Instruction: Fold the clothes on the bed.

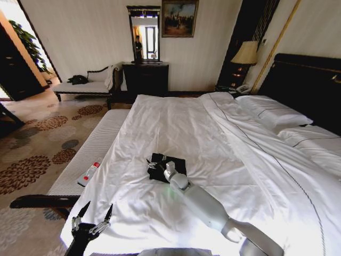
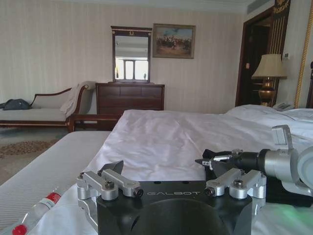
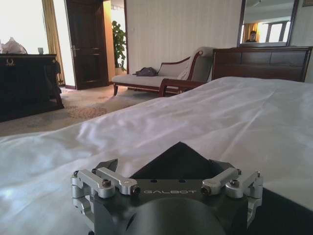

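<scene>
The clothes (image 1: 179,161) lie as a small black folded bundle near the middle of the bed (image 1: 181,120), with no lettering showing. My right gripper (image 1: 155,166) reaches in from the lower right and moves over the bundle's left part. In the right wrist view my right gripper (image 3: 166,167) is open, and a black corner of the clothes (image 3: 178,155) lies between its spread fingers. My left gripper (image 1: 91,218) hangs open at the bed's near-left corner, well clear of the clothes. In the left wrist view my left gripper (image 2: 165,170) is open over the bed (image 2: 161,137), and the right gripper (image 2: 203,159) is farther off.
A pale bench (image 1: 88,152) runs along the bed's left side with a red-capped bottle (image 1: 89,173) on it. White pillows (image 1: 272,109) and the dark headboard (image 1: 309,80) are at the right. A chaise (image 1: 85,86), a dresser (image 1: 145,78) and a lamp (image 1: 246,53) line the far wall.
</scene>
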Robot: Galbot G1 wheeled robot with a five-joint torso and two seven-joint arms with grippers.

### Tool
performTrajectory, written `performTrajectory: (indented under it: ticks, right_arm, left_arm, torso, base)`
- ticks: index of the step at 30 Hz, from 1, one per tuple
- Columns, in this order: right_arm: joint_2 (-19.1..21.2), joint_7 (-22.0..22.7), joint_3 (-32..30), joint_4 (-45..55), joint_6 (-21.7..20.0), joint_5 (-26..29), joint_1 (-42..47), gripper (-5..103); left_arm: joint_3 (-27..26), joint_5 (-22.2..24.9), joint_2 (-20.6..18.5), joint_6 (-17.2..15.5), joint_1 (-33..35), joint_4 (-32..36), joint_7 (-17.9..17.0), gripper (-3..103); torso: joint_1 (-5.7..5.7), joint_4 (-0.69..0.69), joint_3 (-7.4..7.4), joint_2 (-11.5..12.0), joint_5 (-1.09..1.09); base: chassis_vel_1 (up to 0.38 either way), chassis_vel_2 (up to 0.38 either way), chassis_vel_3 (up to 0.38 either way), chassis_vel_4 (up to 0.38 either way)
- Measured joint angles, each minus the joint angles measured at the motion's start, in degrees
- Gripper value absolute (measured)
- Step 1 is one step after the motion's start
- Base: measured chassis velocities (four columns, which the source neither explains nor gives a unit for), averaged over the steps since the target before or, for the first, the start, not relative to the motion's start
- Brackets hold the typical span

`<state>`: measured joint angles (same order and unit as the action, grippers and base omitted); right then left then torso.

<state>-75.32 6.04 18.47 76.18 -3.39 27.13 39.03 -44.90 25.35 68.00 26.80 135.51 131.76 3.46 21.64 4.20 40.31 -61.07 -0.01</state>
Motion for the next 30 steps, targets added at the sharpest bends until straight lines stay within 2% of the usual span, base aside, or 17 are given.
performTrajectory:
  ticks: [9,15,18,20,21,23,25,30]
  right_arm:
    - [1.3,2.0,-0.2,5.1,1.1,2.1,0.8,100]
    - [4.8,3.8,-6.4,11.0,0.6,2.7,2.6,100]
    - [10.2,3.4,-11.7,14.1,1.2,2.8,6.5,100]
    - [14.5,2.3,-15.6,15.4,3.8,2.5,10.1,100]
    - [14.5,2.3,-15.6,15.4,3.8,2.5,10.1,100]
    - [17.9,0.6,-20.3,16.2,6.9,1.5,14.3,100]
    - [18.8,-0.1,-22.3,16.5,7.7,1.2,15.8,100]
    - [21.4,-2.7,-38.0,21.1,9.9,1.3,28.7,100]
  left_arm:
    - [0.0,0.0,0.0,0.0,0.0,0.0,0.0,100]
    - [0.0,0.0,0.0,0.0,0.0,0.0,0.0,100]
    - [0.0,0.0,0.0,0.0,0.0,0.0,0.0,100]
    - [0.0,0.0,0.0,0.0,0.0,0.0,0.0,100]
    - [0.0,0.0,0.0,0.0,0.0,0.0,0.0,100]
    - [0.0,0.0,0.0,0.0,0.0,0.0,0.0,100]
    - [0.0,0.0,0.0,0.0,0.0,0.0,0.0,100]
    - [0.0,0.0,0.0,0.0,0.0,0.0,0.0,100]
  torso:
    - [0.0,-0.01,0.0,0.0,0.02]
    - [0.0,-0.01,0.0,0.0,0.02]
    - [0.0,0.0,0.0,0.0,0.03]
    - [0.0,0.03,0.0,0.0,0.02]
    - [0.0,0.03,0.0,0.0,0.02]
    - [0.0,0.01,0.0,0.0,0.03]
    - [0.0,0.01,-0.01,0.0,0.04]
    - [-0.01,0.0,-0.01,0.0,0.04]
  base:
    - [0.0,0.0,0.0,0.0]
    - [0.0,0.0,0.0,0.0]
    - [0.0,0.0,0.0,0.0]
    - [0.0,0.0,0.0,0.0]
    - [0.0,0.0,0.0,0.0]
    - [0.0,0.0,0.0,0.0]
    - [0.0,0.0,0.0,0.0]
    - [0.0,0.0,0.0,0.0]
